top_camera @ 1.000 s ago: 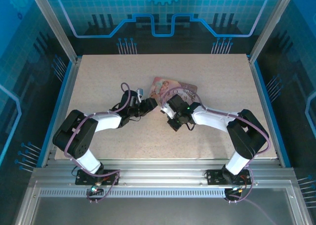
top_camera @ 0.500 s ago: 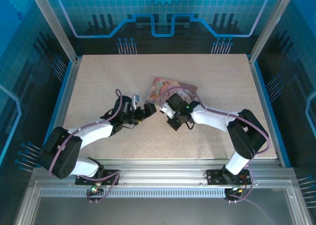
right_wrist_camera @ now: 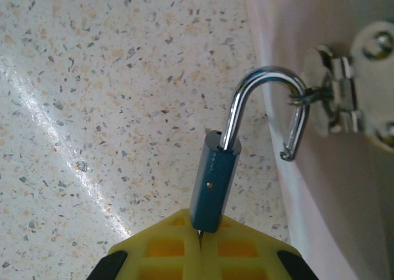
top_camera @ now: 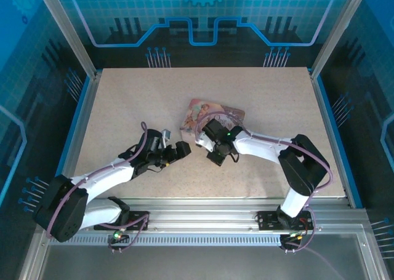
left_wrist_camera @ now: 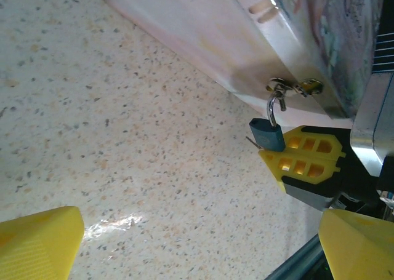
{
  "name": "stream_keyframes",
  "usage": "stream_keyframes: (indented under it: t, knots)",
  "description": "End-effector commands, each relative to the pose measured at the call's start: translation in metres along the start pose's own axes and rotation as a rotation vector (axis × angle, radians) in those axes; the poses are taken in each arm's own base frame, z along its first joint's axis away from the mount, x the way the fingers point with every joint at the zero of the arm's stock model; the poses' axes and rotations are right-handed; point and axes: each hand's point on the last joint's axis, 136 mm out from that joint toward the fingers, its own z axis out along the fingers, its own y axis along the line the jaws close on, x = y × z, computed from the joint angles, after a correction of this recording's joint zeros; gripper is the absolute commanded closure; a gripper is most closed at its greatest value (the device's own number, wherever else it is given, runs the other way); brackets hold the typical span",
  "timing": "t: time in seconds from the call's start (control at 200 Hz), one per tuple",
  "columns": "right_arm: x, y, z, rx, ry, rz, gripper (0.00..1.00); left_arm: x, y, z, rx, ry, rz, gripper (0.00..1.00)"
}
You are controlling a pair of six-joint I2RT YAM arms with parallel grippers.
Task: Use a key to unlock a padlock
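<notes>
Support surface: table (top_camera: 123, 101), flat, beige with fine dark and tan speckles.
Position in top external view: centre of the frame, from the upper middle down to the lower middle.
Borders: blue strips along the left and right edges; aluminium rails along the near edge at the bottom of the frame.
Item on surface: pink illustrated box (top_camera: 196, 111), lying flat, bottom face on the table.
Box position: just above and slightly right of the table's centre, well apart from all four edges.
Box orientation: slightly skewed relative to the table edges.
Box in left wrist view: upper right, pale side wall meeting the tabletop.
Surface reflections: a bright glare patch at lower left in the left wrist view; a diagonal light streak at left in the right wrist view.
</notes>
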Motion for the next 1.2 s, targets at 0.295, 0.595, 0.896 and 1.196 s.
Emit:
stream_keyframes:
  t: [0.295, 0.595, 0.896, 1.196]
  knots:
    - [-0.003, 0.004, -0.005, 0.032, -0.009, -0.094, 0.98, 0.007, 0.007, -0.002, -0.029, 0.021, 0.014, 0.01]
    - [-0.004, 0.005, -0.01, 0.029, -0.016, -0.123, 0.98, 0.01, 0.007, -0.002, -0.025, 0.036, 0.008, 0.01]
    - [-0.005, 0.005, -0.018, 0.039, -0.065, -0.166, 0.98, 0.013, 0.009, -0.002, -0.024, 0.045, 0.004, 0.01]
    - [-0.006, 0.007, -0.011, 0.028, -0.046, -0.196, 0.99, 0.017, 0.012, -0.003, -0.024, 0.053, -0.009, 0.01]
